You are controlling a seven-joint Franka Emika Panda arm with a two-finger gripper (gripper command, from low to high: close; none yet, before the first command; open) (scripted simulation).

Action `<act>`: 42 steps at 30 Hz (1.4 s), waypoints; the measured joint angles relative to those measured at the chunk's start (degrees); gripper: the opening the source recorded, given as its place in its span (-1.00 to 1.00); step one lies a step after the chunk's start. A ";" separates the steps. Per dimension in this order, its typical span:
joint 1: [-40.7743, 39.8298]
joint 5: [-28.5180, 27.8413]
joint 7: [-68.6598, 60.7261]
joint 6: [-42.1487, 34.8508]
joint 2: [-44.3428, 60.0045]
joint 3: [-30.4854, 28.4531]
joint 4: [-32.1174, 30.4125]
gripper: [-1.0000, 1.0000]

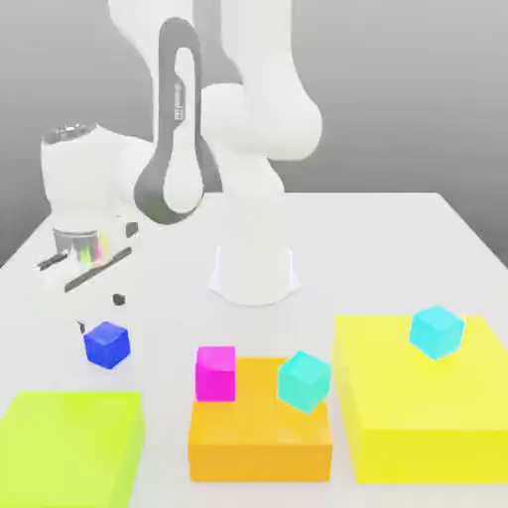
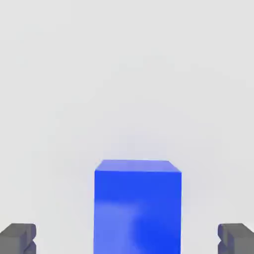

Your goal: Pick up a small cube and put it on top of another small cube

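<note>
The small deep-blue cube [image 1: 106,344] sits on the white table, toward the exterior view's left. My gripper [image 1: 99,312] hangs just above it. In the hand view the blue cube [image 2: 138,206] lies between the two grey fingertips [image 2: 18,238], and the gripper [image 2: 127,240] is open, with a wide gap on each side of the cube. The fingers do not touch it. A magenta cube [image 1: 215,373] and a cyan cube [image 1: 303,380] rest on an orange block [image 1: 260,442]. Another cyan cube [image 1: 437,330] rests on a yellow block [image 1: 422,402].
A lime-yellow block [image 1: 69,446] lies at the front on the exterior view's left, close below the blue cube. The arm's white base [image 1: 253,268] stands mid-table behind the blocks.
</note>
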 joint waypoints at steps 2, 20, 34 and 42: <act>-1.91 1.25 -0.87 3.40 4.12 2.26 0.70 0.00; -2.70 -3.52 2.67 -4.85 -6.12 1.81 -1.21 -1.00; 25.19 5.54 -3.71 -24.54 -18.83 19.96 7.67 -1.00; 42.56 10.45 -7.03 -34.95 -24.05 31.59 13.26 -1.00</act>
